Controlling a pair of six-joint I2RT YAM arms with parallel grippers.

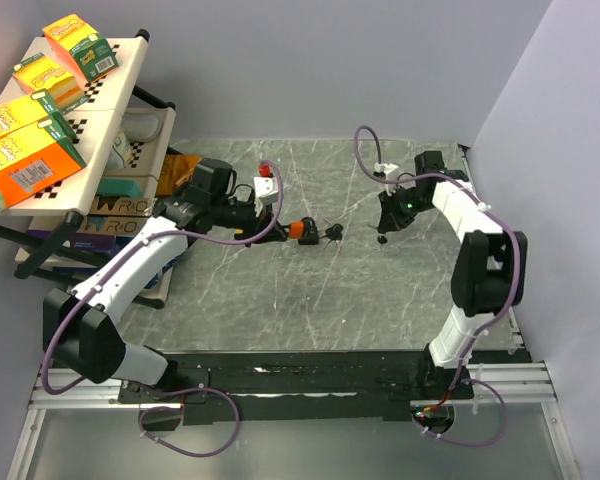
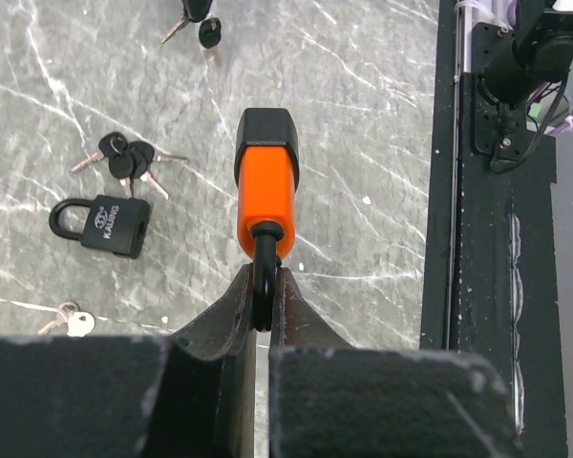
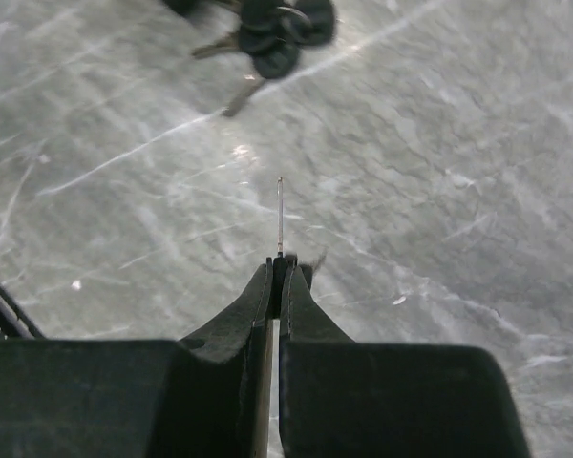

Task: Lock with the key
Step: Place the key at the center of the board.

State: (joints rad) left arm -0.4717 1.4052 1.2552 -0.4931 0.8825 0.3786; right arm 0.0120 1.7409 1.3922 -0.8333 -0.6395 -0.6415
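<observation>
At the near edge of the marble table (image 1: 280,310), there's open slab in front of both bases. Mid-table, the left gripper (image 2: 265,286) is clamped on the shackle of the orange padlock (image 2: 265,196). At its 3 o'clock from above, well apart, the right gripper (image 3: 280,272) pinches a key (image 3: 280,215), blade forward. In the left wrist view, a black padlock (image 2: 115,227) lies at 9 o'clock.

Black padlock (image 2: 115,226), white brand lettering beginning "KAI" (rest blurred)

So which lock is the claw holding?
The orange padlock: the left claw pinches its shackle. The black padlock lies loose on the table beside a bunch of keys.
</observation>
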